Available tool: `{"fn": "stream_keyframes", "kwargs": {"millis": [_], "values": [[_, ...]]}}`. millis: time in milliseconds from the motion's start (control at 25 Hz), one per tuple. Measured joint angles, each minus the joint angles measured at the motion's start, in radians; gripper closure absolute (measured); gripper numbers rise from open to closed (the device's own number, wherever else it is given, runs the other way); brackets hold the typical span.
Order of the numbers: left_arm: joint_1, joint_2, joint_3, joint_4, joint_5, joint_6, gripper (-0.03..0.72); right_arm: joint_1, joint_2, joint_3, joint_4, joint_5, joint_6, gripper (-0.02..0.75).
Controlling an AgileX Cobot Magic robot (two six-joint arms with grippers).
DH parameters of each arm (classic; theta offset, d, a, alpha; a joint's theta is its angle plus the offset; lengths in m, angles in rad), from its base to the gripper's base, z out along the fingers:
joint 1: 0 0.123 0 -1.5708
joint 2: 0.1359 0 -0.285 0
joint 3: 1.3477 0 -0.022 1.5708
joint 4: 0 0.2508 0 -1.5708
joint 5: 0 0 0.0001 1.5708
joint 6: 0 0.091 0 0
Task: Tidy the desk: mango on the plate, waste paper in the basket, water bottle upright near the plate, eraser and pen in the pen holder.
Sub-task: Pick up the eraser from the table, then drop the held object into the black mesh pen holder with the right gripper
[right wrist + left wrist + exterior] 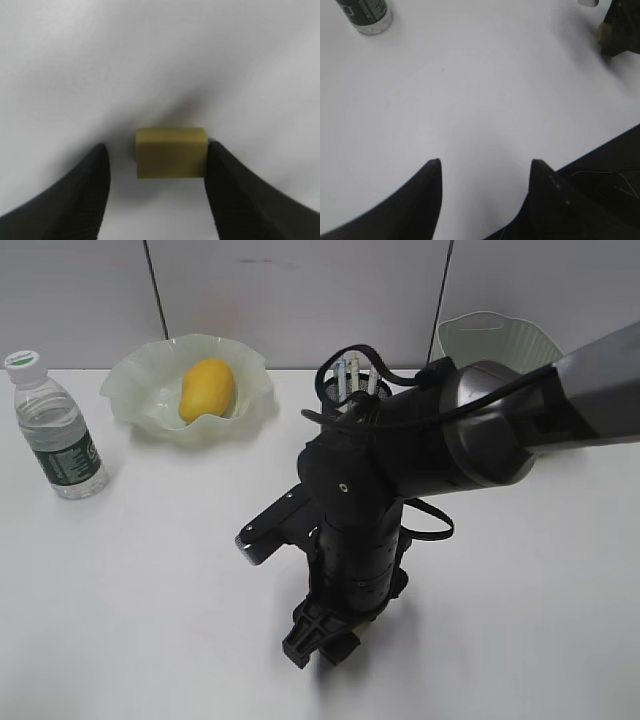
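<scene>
Right claw [156,165] straddles the eraser [171,152] — one finger touching, the other apart.

One mango [207,388], on one plate [130,390]. One water bottle [55,430], upright. One eraser [171,152]. One pen holder [352,390], pens inside, count unclear, roughly three tips visible. One basket [497,337]. Two hands: right hand [156,165] around eraser, left hand [485,172] over bare tabletop [150,590].

Matt eraser [171,152] — smooth white desk [150,590], glossy plate [140,390].
</scene>
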Motion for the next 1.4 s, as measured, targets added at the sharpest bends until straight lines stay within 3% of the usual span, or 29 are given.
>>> {"fn": "stream_keyframes", "kwargs": {"millis": [360, 1120, 1400], "values": [[0.000, 0.000, 0.000, 0.000, 0.000, 0.000, 0.264, 0.000, 0.000, -0.002, 0.000, -0.003, -0.012, 0.428], [0.000, 0.000, 0.000, 0.000, 0.000, 0.000, 0.264, -0.001, -0.106, -0.078, 0.029, 0.074, -0.016, 0.430], [0.000, 0.000, 0.000, 0.000, 0.000, 0.000, 0.264, -0.096, -0.140, -0.258, 0.029, 0.144, -0.033, 0.432]]}}
